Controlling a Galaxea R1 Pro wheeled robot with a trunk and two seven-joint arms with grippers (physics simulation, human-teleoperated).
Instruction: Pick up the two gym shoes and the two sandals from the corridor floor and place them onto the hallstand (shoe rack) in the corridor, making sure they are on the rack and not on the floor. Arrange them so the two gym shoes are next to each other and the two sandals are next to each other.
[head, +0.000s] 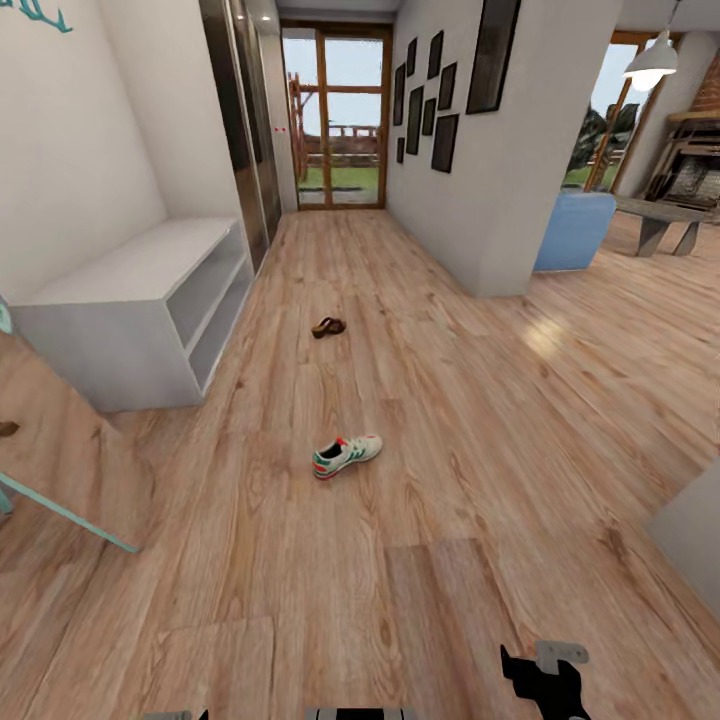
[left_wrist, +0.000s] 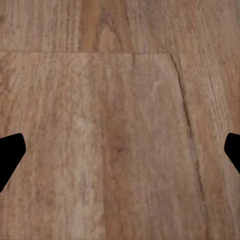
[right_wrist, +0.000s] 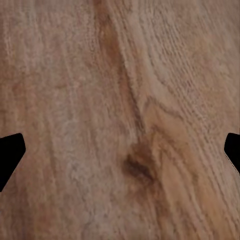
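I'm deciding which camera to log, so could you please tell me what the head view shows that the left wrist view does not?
The head view alone shows a gym shoe and a sandal lying apart on the floor, a white bench by the wall, the glass door, and the right gripper. The left wrist view alone shows the left gripper, fingers spread wide with nothing between them. Both show wood-grain planks.
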